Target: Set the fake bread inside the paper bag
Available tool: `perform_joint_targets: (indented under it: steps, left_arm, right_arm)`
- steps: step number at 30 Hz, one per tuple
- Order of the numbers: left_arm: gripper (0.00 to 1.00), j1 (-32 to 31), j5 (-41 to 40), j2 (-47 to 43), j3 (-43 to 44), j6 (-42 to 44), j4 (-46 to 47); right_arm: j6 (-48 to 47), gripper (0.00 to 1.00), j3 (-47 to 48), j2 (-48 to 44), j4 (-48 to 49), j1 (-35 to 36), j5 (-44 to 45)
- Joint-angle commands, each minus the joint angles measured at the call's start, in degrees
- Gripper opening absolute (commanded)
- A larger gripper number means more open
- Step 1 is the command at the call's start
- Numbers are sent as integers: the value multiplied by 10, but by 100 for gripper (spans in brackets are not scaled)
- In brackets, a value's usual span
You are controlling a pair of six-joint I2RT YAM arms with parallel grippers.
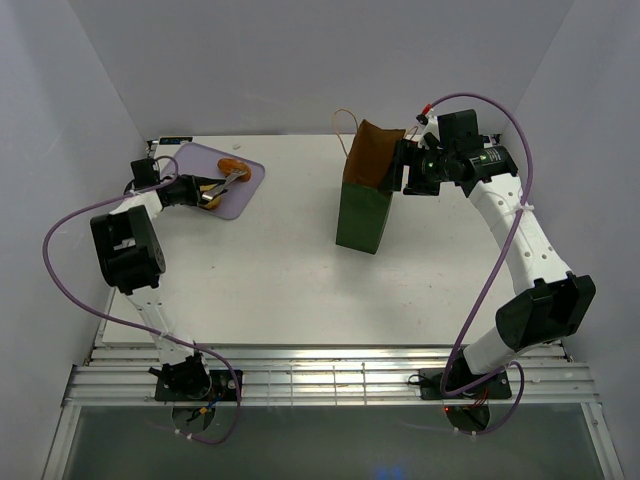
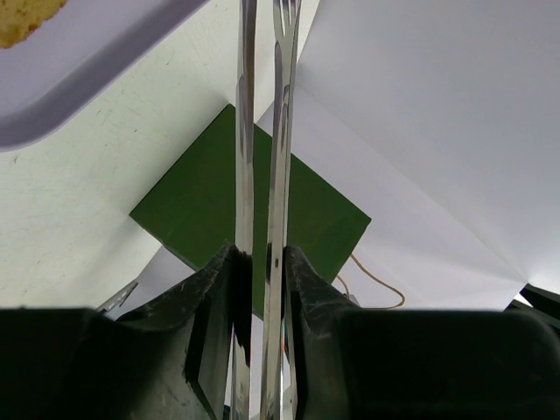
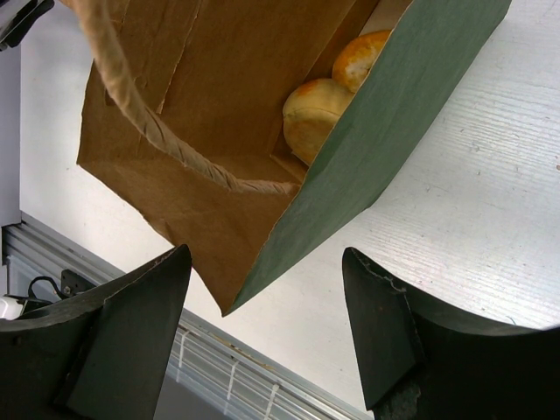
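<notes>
The paper bag (image 1: 363,205) stands upright mid-table, dark green outside and brown inside, its mouth tipped toward my right gripper (image 1: 405,166). The right gripper (image 3: 267,262) is open, and the bag's rim corner (image 3: 262,236) lies between its jaws without touching them. Two golden pastries (image 3: 313,114) lie inside the bag. My left gripper (image 1: 203,191) is shut on metal tongs (image 2: 262,131) over the lilac tray (image 1: 250,185). The tongs' arms are close together. One brown pastry (image 1: 228,165) lies on the tray by the tongs' tips. Another, yellower one shows in the left wrist view (image 2: 26,17).
The bag's string handle (image 1: 342,125) sticks up at its far side, and another loop (image 3: 140,114) hangs across the mouth. White walls close in the table on three sides. Metal rails (image 1: 330,375) run along the near edge.
</notes>
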Motion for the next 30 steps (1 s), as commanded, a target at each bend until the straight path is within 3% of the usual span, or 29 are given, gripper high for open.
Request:
perform_joint_targets:
  steps: [1,19,30]
  left_arm:
    - [0,4,-2,-59,-2,23,-21]
    - [0,12,-8,-154,20,104,-151]
    - [0,1,26,-228,123,206,-283]
  right_arm:
    - [-4,76,-5,-20,18,-4,-5]
    - [-5,76,4,-14,18,-4,-12]
    - [7,76,26,5,3,-4,9]
